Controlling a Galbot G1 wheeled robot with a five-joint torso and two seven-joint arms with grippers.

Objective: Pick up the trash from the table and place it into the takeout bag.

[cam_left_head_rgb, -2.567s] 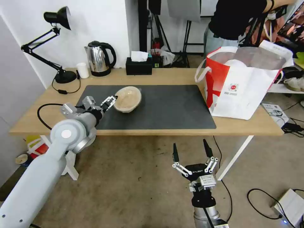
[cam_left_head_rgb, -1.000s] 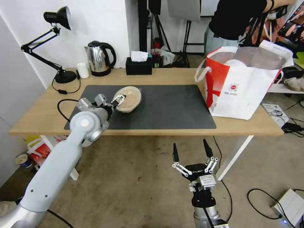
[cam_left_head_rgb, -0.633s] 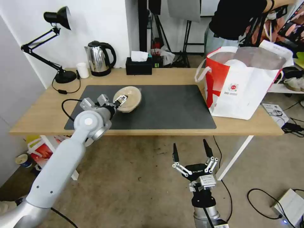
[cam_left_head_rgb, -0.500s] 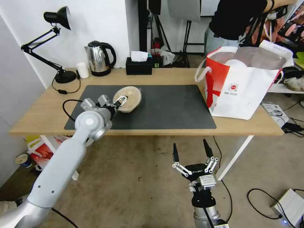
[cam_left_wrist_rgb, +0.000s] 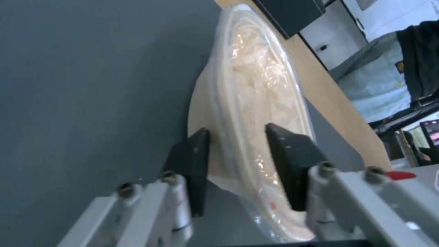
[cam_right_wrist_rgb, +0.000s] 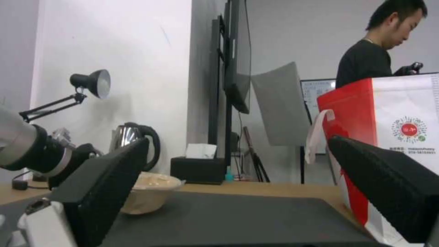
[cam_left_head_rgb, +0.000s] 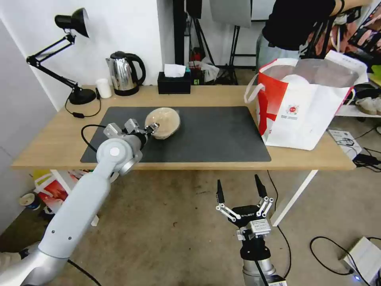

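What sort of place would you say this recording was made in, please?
Probably a lab or studio staged as an office desk: a light-wood table with a desk lamp and kettle, and stands and cables behind.

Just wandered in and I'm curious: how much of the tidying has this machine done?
Something white already sits inside the bag. In hand: the left pincer is closing on the rim of the beige bowl, which tilts on the dark mat. Left: carrying that bowl across to the bag. The right pincer hangs open in front of the table.
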